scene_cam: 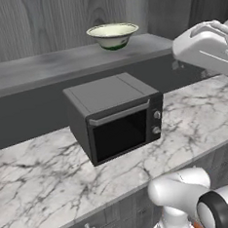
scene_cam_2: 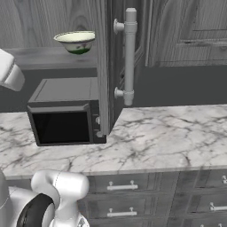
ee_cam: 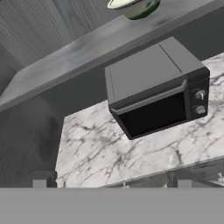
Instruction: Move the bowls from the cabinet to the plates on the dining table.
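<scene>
Overhead, bowl: cream-white glazed ceramic bowl with a dark green band low on its outside — upright on the grey wood-grain cabinet shelf, above and behind the microwave.
Cabinet door: grey panelled door swung open, long silver bar handle facing out.
Microwave: black box-shaped microwave on the white marble counter with grey veins, door closed.
Gripper: two small dark finger tips spread wide apart — nothing between them, well short of the bowl.
</scene>
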Controlling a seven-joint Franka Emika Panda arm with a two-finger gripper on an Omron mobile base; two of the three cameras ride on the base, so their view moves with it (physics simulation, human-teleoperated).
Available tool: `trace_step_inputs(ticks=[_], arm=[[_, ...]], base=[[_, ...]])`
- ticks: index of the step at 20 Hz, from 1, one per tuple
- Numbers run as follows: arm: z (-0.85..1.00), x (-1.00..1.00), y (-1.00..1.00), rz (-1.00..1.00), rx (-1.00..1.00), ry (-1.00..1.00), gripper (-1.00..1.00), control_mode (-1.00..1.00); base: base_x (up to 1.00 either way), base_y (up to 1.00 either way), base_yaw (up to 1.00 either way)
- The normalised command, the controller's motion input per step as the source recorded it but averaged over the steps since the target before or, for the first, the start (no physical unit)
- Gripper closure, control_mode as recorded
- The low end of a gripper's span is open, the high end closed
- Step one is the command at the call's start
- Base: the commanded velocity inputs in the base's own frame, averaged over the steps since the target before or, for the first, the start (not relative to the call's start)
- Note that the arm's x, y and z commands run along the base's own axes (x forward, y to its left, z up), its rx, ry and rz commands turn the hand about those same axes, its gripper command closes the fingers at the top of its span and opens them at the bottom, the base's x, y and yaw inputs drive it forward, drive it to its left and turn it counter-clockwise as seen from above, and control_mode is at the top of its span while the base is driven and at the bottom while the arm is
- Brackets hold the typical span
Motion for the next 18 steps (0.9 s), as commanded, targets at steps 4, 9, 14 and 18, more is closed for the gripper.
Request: trace_step_inputs(ticks=[4, 9, 14, 18], arm=[[0.0, 0.05, 0.0, -0.14, -0.02, 0.0, -1.0, -1.0], [0.0, 0.13, -0.08, -0.19, -0.09, 0.0, -1.0, -1.0], [0.01, 0.45, -0.21, -0.11, -0.03, 0.0, -1.0, -1.0], [0.0, 0.43, -0.32, -0.01, 0.0, 0.0, -1.0, -1.0]], base=[[0.0, 0.0, 0.0], [0.0, 0.0, 0.0], [0.0, 0.0, 0.0], [0.0, 0.0, 0.0]])
